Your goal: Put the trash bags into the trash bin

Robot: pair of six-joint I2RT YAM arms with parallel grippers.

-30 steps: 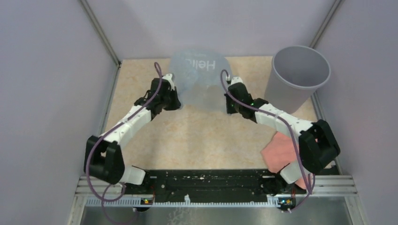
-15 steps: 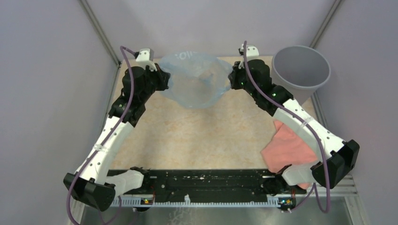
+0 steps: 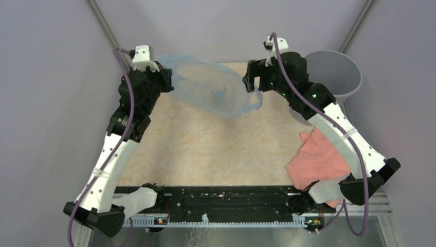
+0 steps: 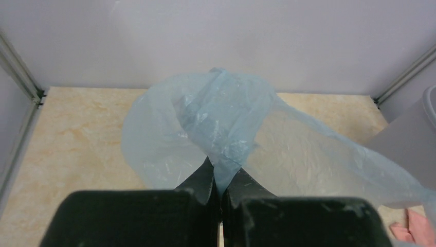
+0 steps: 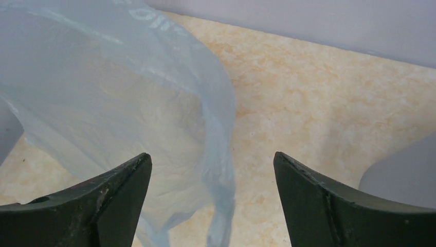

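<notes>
We hold the trash bag (image 3: 211,90) in closed left fingers (image 4: 199,181) — right fingers (image 5: 118,193) open, empty — trash bin (image 3: 343,77) not yet reached.

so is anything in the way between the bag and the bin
No loose object. Only the right arm and its wrist sit between the trash bag, pinched in the left gripper, and the trash bin. The right gripper is open. The pink cloth lies nearer, off that line.
</notes>
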